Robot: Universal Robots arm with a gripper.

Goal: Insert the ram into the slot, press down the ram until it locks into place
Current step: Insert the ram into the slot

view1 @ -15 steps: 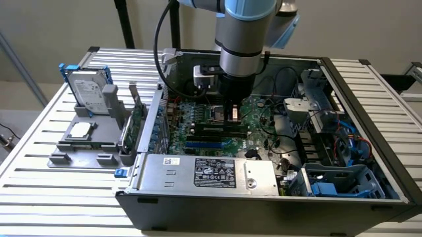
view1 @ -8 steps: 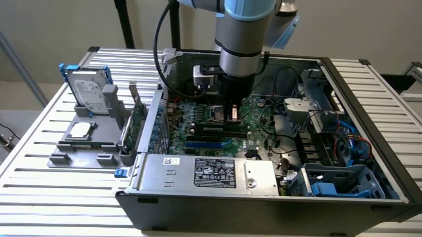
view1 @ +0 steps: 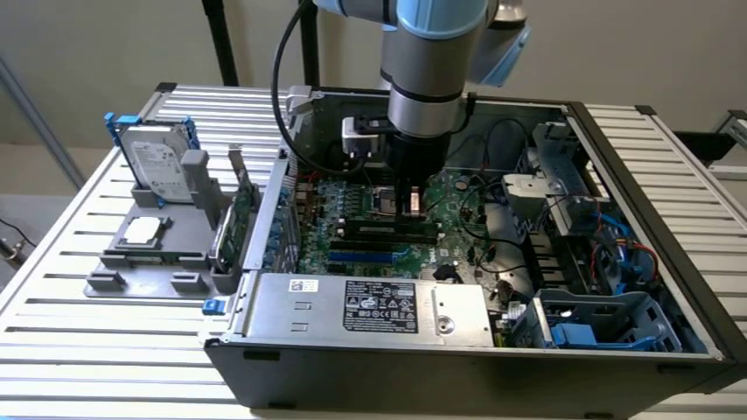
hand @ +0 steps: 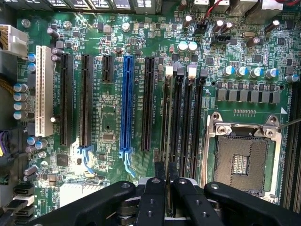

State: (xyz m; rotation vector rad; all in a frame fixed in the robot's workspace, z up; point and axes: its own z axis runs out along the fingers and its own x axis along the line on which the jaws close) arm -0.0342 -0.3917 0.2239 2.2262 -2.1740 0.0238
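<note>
Standing on the slatted counter (view1: 70,262), the open computer case (view1: 467,367) has a grey tray (view1: 152,254) of parts at its nine o'clock, and the arm (view1: 432,79) reaches straight down into it over the green motherboard (hand: 108,122). Its tool (hand: 166,170), at twelve o'clock from the labelled metal box (view1: 362,306), is clenched on the ram (hand: 167,141). The ram shows edge-on as a thin line along the slot (hand: 169,73), the outermost of the parallel black ones; whether it is clicked home I cannot tell.
</note>
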